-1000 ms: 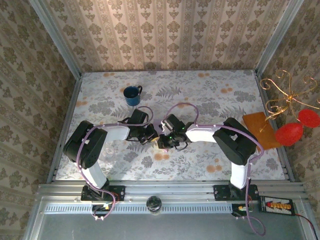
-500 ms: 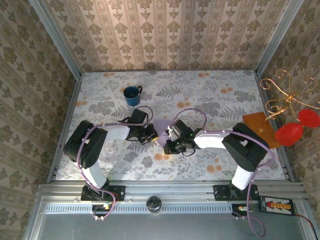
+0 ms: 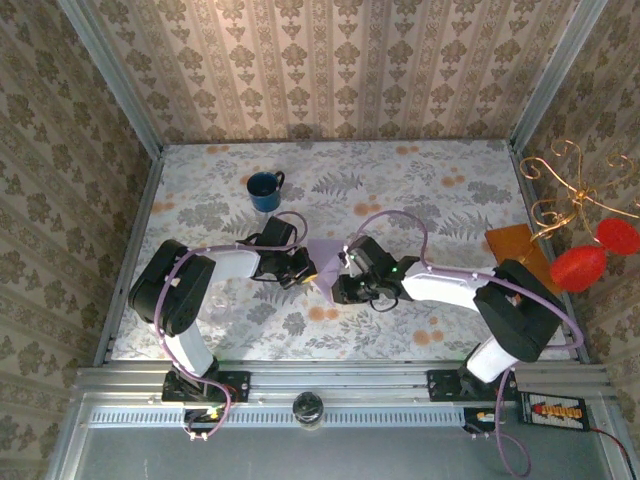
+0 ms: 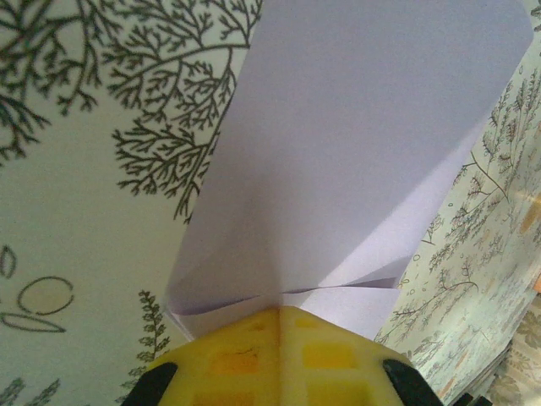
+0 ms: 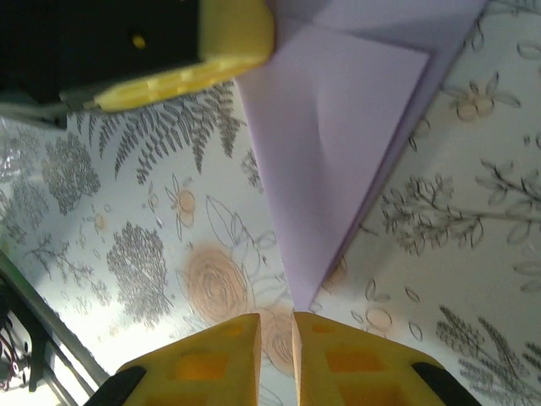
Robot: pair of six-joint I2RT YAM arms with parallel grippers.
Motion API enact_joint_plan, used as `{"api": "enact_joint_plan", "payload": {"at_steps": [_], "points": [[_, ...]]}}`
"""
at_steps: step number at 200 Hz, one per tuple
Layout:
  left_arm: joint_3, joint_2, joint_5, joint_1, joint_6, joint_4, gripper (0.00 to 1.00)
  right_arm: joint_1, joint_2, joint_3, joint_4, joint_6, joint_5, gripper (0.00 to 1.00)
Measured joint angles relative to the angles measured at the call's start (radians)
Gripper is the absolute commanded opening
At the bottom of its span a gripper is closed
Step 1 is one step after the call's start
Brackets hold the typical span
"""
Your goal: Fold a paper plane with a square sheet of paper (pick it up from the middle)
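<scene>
Seen from above, the left arm (image 3: pixel 235 264) rises from its base at lower left, bends at a raised elbow and reaches right toward mid-frame. The right arm (image 3: pixel 450 285) comes in from lower right, stretched out low and reaching left. Their wrists meet near the centre, fingertips facing each other and close together. The left gripper (image 3: pixel 306 270) has its yellow fingers (image 4: pixel 245 355) pressed flat together, pinching the edge of the lilac paper (image 4: pixel 355 152). The right gripper (image 5: pixel 293 326) has its yellow fingers parted by a narrow slit, holding nothing
</scene>
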Motion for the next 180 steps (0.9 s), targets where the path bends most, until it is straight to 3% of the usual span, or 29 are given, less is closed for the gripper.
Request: {"api": "enact_joint_plan", "payload": {"at_steps": [87,180], "points": [[0.005,0.001,0.002,0.0,0.006,-0.005,0.03,0.008,0.21,0.137,0.018,0.035,0.007,0.07],[0.007,-0.047,0.001,-0.001,0.125,-0.003,0.07,0.008,0.23,0.153,0.006,0.042,0.01,0.06]]}}
